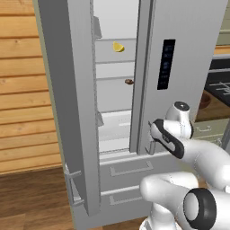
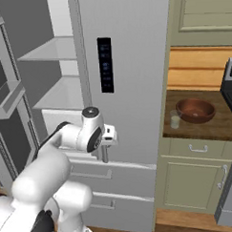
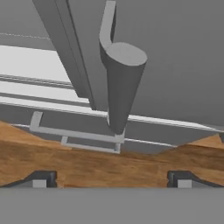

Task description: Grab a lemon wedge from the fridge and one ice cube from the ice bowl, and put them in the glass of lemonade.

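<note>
High on a white shelf inside the open fridge (image 1: 179,27) sits the lemon wedge (image 1: 118,47), bright yellow, near the middle of the shelf's visible part. One shelf lower, close to the edge of the shut right door, lies a small dark brown lump (image 1: 129,81). The fridge's left door (image 1: 72,103) is swung wide toward the near left, its inner racks facing the cavity, while the right door stays closed with its black control panel (image 2: 105,65) at mid height. Below the doors run two grey drawers (image 2: 116,185) with flat bar pulls.

Low on the right door, at the top end of its short vertical handle (image 3: 122,87), hangs the end effector (image 2: 108,137). Its two fingers are spread wide apart and released, with nothing between them; from the hand camera the handle's rounded end stands ahead of the gap and the wooden floor shows beneath. The white arm reaches up to it from the near side.

Off to the right of the fridge, on the wooden worktop (image 2: 223,127) above pale cabinets, the reddish-brown ice bowl (image 2: 195,109) rests with the glass of lemonade (image 2: 175,119) just beside it on its left. A dark stove edge (image 2: 230,84) shows at the far right.
</note>
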